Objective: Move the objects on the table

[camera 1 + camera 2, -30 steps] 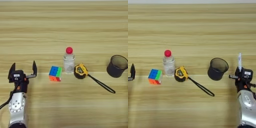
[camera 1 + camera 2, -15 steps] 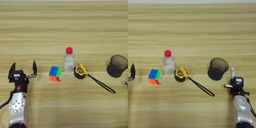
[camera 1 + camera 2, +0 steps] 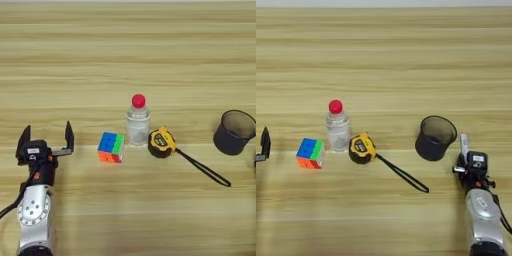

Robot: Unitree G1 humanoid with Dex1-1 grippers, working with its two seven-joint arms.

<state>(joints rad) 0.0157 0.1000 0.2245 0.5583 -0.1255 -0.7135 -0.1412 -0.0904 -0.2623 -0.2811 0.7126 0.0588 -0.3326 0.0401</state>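
At the middle of the table (image 3: pixel 125 60) stands the bottle (image 3: pixel 137 122), the cube (image 3: pixel 111 147) at its 8 o'clock, the tape measure (image 3: pixel 161 142) at its 4 o'clock. We judge the bottle light and slippery – better taken at the body, under the red cap. The cup (image 3: pixel 435 137) stands at 3 o'clock. The right gripper (image 3: pixel 465 150) is just beside it, letting go of a marker (image 3: pixel 464 145). The left gripper (image 3: pixel 46 141) waits at 9 o'clock, fingers apart.

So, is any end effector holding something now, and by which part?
The right end effector is letting go of the grey-white marker's lower end. The left end effector is open and holds nothing.
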